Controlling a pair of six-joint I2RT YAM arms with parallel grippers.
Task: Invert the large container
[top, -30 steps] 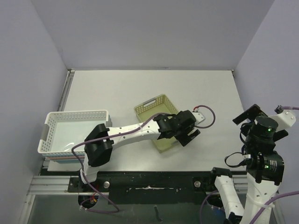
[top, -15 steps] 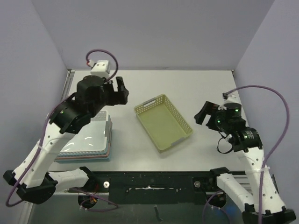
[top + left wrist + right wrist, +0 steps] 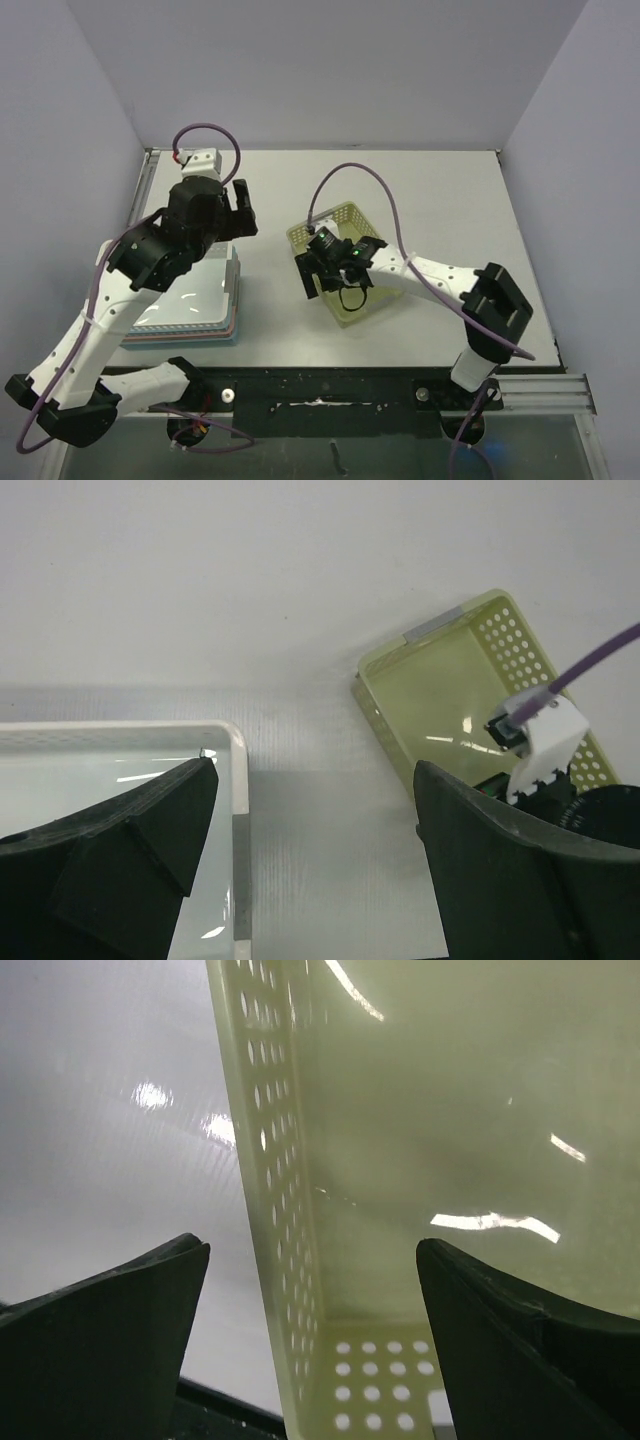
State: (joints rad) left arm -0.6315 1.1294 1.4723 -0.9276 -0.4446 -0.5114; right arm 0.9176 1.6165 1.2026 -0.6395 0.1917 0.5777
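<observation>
The white basket, the bigger of the two on the worktop [image 3: 430,190], sits at the left edge on a short stack of flat trays [image 3: 180,337]. It stands upright: the left wrist view looks straight into its glossy open interior and onto its rounded rim corner. No part of either arm is touching it.

The left arm is raised above the white basket's far end. The left gripper [image 3: 312,780] points more forward than down, with its jaws spread wide and empty. One jaw is over the white basket's interior and the other is over the bare worktop towards the centre.

The right arm reaches across to the green basket [image 3: 372,300], taken here to be the large container, which lies upright and at an angle near the middle of the worktop, well apart from the white one. The right gripper [image 3: 312,1250] hangs low over this basket, jaws fully apart and holding nothing. The perforated side wall runs between them, one jaw outside it and one inside. Contact with the wall cannot be confirmed.

Task status: not started, as far as the pictures show. The container has not been gripped, lifted or tilted. Outstanding steps, by estimate: close on a rim or wall, raise the container off the worktop, rotate it through a half turn, and set it down with the opening facing the worktop.
</observation>
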